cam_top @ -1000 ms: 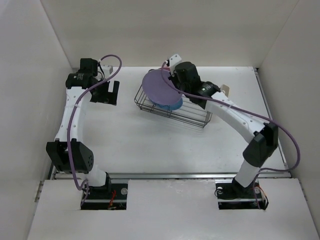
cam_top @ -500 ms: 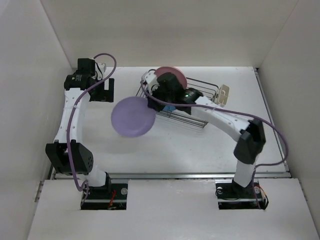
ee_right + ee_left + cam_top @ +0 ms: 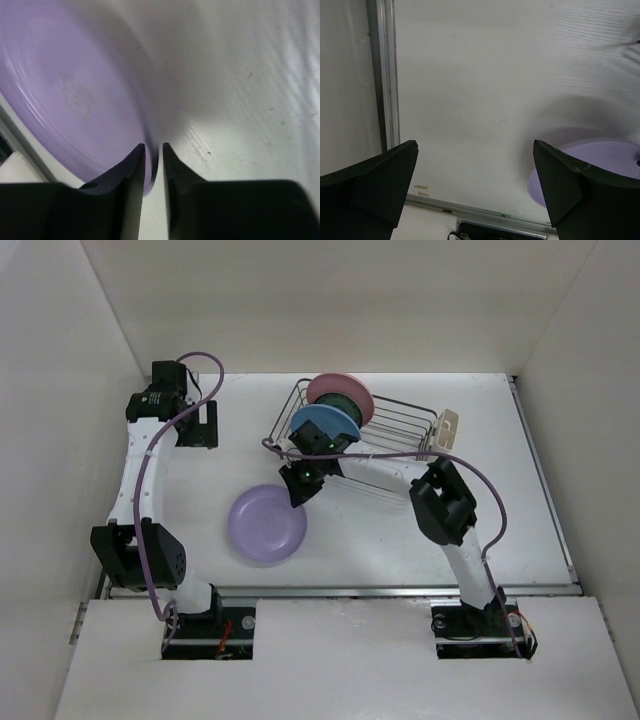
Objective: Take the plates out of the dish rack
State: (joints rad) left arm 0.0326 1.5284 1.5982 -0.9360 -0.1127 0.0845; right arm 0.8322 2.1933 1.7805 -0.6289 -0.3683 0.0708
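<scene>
The lavender plate (image 3: 267, 523) lies low over the table in front of the dish rack (image 3: 400, 430). My right gripper (image 3: 299, 492) is opening at its rim; the right wrist view shows the rim (image 3: 150, 150) between the two fingers. A blue plate (image 3: 322, 426), a teal-green plate (image 3: 343, 404) and a pink plate (image 3: 330, 386) stand upright in the rack's left end. My left gripper (image 3: 203, 424) is open and empty at the far left; its wrist view shows the lavender plate (image 3: 600, 157) behind its right finger (image 3: 570, 190).
A cream utensil cup (image 3: 447, 428) hangs on the rack's right end. White walls close in the table on three sides. A metal rail (image 3: 340, 591) runs along the near edge, also in the left wrist view (image 3: 485, 215).
My right gripper carried the lavender plate out of the rack, leftward and toward the near edge, down to the table. The blue plate now shows. My left arm drew back slightly.
</scene>
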